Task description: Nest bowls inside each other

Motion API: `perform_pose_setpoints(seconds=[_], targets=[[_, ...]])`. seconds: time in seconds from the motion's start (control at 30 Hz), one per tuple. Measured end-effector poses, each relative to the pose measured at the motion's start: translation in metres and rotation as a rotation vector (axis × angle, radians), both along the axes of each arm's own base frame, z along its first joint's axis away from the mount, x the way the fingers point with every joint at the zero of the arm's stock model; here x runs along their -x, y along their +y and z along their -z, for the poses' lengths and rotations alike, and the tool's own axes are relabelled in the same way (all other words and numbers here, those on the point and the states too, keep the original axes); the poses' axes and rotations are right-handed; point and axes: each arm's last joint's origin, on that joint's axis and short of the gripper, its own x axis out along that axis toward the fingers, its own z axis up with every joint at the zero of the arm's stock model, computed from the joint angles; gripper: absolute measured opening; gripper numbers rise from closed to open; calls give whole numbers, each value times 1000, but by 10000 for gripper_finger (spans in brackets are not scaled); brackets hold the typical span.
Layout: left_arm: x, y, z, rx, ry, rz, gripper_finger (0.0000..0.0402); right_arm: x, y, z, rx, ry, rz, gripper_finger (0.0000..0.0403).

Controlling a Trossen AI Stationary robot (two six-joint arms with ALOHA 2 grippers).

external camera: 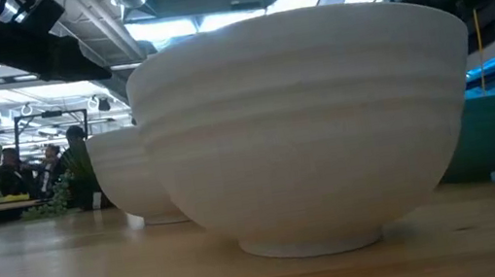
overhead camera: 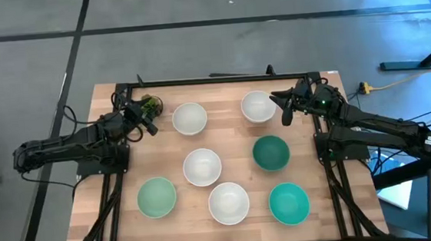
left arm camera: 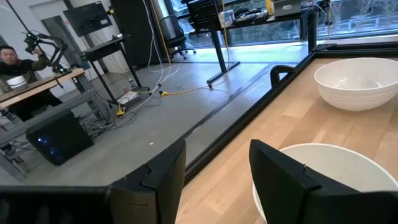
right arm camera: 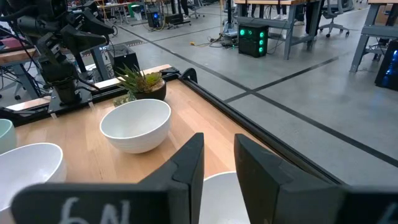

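Note:
Seven bowls stand upright on their bases on the wooden table. Four are white, one is pale mint, one dark green and one teal. My left gripper is open, just left of the far-left white bowl. My right gripper is open with a narrow gap. It hangs over the right rim of the far-right white bowl. I see no touch.
A small potted plant stands at the table's far left corner, close behind my left gripper. The near white bowl fills the low view. A black frame edges the table. People sit in the room beyond.

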Motion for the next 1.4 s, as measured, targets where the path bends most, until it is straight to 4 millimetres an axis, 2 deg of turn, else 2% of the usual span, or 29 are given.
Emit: perform_pose_setpoints(seconds=[0.5, 0.63, 0.77, 0.9, 1.03, 1.17, 1.4], targets=[[0, 0, 0, 0, 0, 0, 173, 0, 0, -4, 29, -35, -2, 91], [0, 0, 0, 0, 1, 0, 173, -1, 2, -4, 55, -15, -94, 90], [0, 0, 0, 0, 0, 0, 173, -1, 5, -11, 51, 89, -163, 91], [0, 0, 0, 0, 0, 0, 173, -4, 6, -28, 43, 196, -185, 90], [0, 0, 0, 0, 0, 0, 173, -15, 3, -47, 19, 243, -204, 90], [0, 0, 0, 0, 0, 0, 173, -33, -3, -54, -58, 327, -228, 90], [0, 0, 0, 0, 0, 0, 173, -75, -7, -45, -156, 460, -290, 90]])
